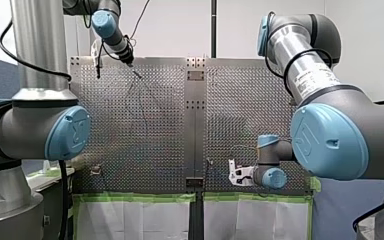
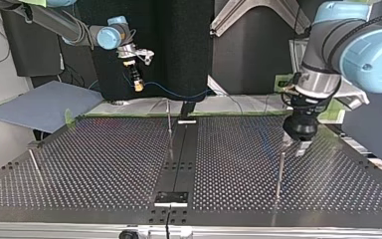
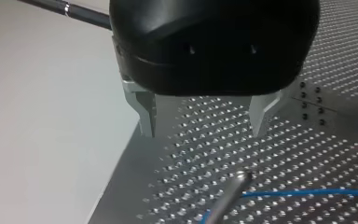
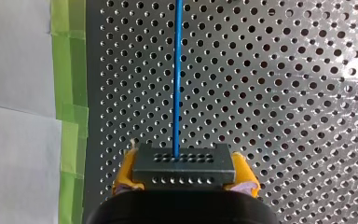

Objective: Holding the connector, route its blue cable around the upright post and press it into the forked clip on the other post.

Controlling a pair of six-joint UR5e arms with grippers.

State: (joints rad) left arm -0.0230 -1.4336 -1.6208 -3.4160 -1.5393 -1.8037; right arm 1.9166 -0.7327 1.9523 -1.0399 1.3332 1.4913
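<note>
In the right wrist view my right gripper (image 4: 185,171) has its yellow pads shut on a dark multi-hole connector (image 4: 182,161). The blue cable (image 4: 177,70) runs straight ahead from it over the perforated table. In the top view that gripper (image 2: 138,82) hangs above the far edge, and the cable (image 2: 179,94) trails towards the middle. My left gripper (image 3: 203,133) is open, with nothing between its metal fingers. A metal post (image 3: 235,184) stands just ahead of it, with the blue cable (image 3: 307,192) passing beside it. In the top view, my left gripper (image 2: 298,142) hovers over that post (image 2: 280,172).
A thin post (image 2: 169,119) stands near the centre rail (image 2: 179,159), and another post (image 2: 35,167) stands at the top view's left. Green tape (image 4: 70,93) and white paper line the table edge beside my right gripper. A grey-blue board (image 2: 40,104) lies off the table.
</note>
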